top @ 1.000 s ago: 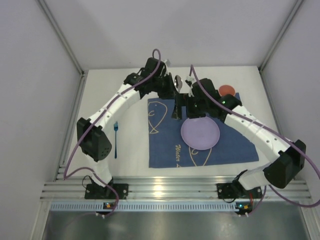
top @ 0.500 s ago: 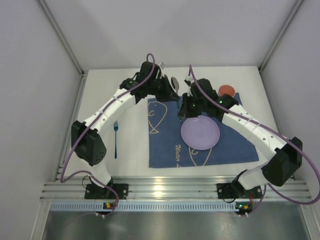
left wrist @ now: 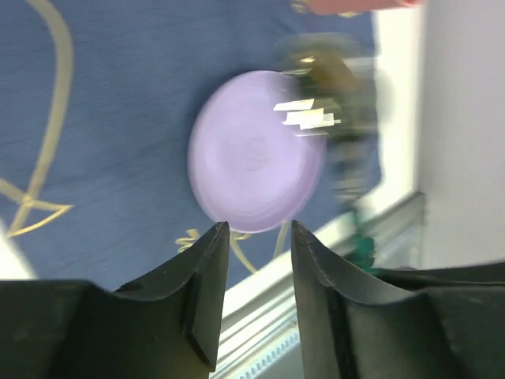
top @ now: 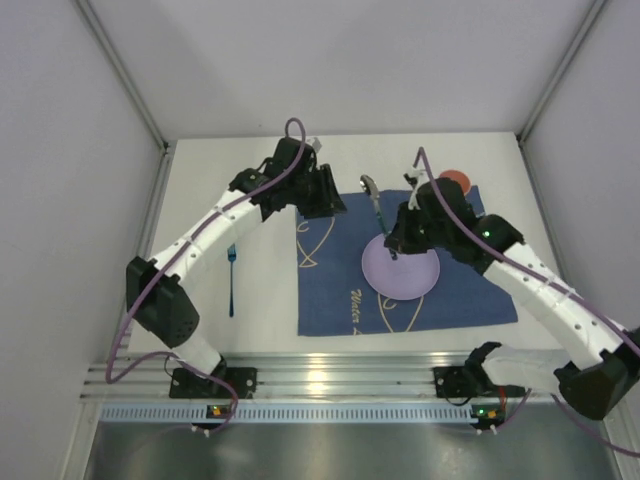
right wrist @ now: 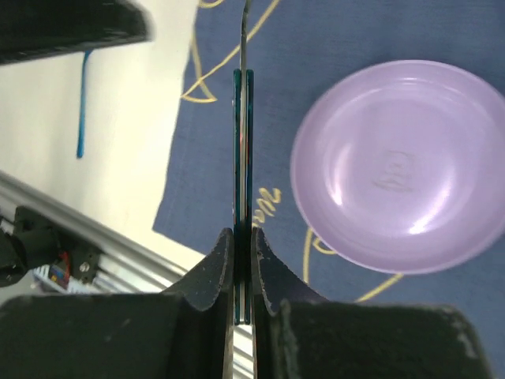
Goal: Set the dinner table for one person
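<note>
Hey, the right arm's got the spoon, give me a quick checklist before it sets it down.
1. Right fingers shut on the spoon handle: ok.
2. Left fingers open, empty, apart from the spoon: ok.
3. Purple plate lying on the blue cloth: ok.
4. Free spot on the cloth right of the plate: cannot tell, the right arm hides part of it.
5. Fork beside the plate: not ok, it lies on the white table, left of the cloth.

Two arms, white links w/ black joints; purple cables; black fingers, seemingly matte plastic.
</note>
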You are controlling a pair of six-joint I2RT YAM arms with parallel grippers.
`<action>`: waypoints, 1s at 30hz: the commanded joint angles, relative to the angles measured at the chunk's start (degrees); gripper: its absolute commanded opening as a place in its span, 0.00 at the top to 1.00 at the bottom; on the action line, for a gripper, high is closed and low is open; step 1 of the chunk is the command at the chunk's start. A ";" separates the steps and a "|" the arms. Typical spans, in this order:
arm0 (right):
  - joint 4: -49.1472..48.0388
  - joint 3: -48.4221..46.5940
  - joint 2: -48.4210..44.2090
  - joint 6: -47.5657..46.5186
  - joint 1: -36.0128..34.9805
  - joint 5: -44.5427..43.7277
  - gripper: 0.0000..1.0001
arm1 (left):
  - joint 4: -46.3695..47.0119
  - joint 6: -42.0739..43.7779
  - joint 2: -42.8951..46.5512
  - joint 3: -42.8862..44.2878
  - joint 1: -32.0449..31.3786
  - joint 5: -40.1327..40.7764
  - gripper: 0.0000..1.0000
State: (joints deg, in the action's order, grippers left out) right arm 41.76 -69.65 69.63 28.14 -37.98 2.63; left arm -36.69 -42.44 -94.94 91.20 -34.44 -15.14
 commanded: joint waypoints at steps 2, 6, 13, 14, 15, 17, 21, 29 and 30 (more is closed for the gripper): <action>8.33 3.54 -11.52 0.51 4.66 -7.73 1.00 | -9.19 6.22 5.19 -5.83 3.05 13.63 0.52; 12.55 8.64 -16.71 0.16 12.28 -8.00 1.00 | -8.05 6.14 9.84 -12.79 7.79 14.52 0.41; 12.39 17.35 -14.19 -2.29 24.17 -3.44 1.00 | -9.54 9.64 11.09 -18.25 17.37 13.12 0.41; 11.60 17.09 -13.04 -2.39 25.13 -3.60 1.00 | -9.54 9.91 11.17 -18.60 17.82 13.11 0.41; 11.50 16.57 -10.50 -2.21 25.93 -4.12 1.00 | -9.80 10.35 11.00 -18.69 18.00 13.03 0.41; 10.37 16.30 -8.03 -2.91 27.86 -2.99 1.00 | -9.89 10.36 10.91 -18.69 18.26 12.50 0.41; 6.68 16.65 -2.41 -5.28 31.90 1.40 1.00 | -9.63 10.01 11.35 -18.95 18.35 12.15 0.41; 6.22 16.91 8.15 -11.88 37.52 5.19 1.00 | -8.75 9.56 12.41 -20.27 18.70 12.85 0.42; 6.75 16.83 9.90 -12.32 37.54 4.58 1.00 | -8.75 9.65 12.49 -20.36 18.79 13.02 0.42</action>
State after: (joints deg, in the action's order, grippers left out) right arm 48.99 -51.77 77.06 19.25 -2.35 6.28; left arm -46.00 -33.23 -84.86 71.33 -16.14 -2.48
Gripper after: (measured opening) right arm 0.042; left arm 0.586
